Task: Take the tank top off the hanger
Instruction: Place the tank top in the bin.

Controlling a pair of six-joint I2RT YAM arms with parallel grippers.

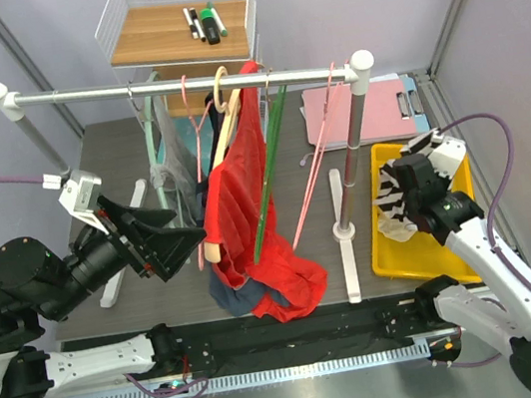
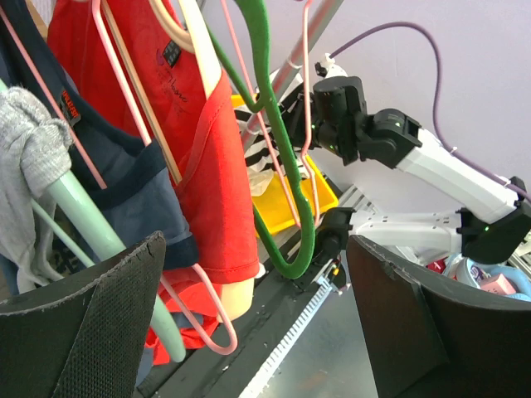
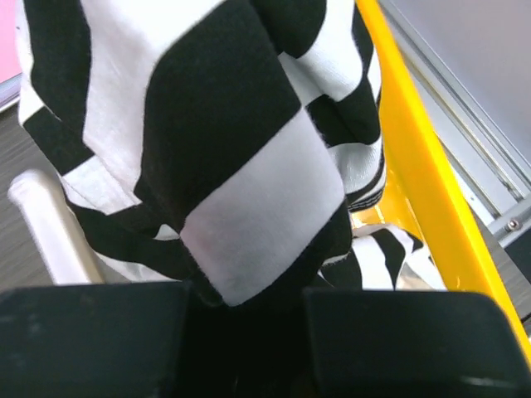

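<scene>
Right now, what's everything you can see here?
rail: one, silver, across the middle
red top: one, red, on the wooden hanger
navy top: one, navy, beside the red top
grey cloth: one, grey, rail's left
wooden hanger: one, pale, inside the red top
green hanger: one, green, right of the red top
pink hangers: several, pink, along the rail
striped top: one, black and white, over the tray
tray: one, yellow, right side
folder: one, pink, far right
basket: one, white wire, behind the rail
pens: some, dark, in the basket
left end effector: one, black, open, beside the red top
right end effector: one, black, shut on the striped top
</scene>
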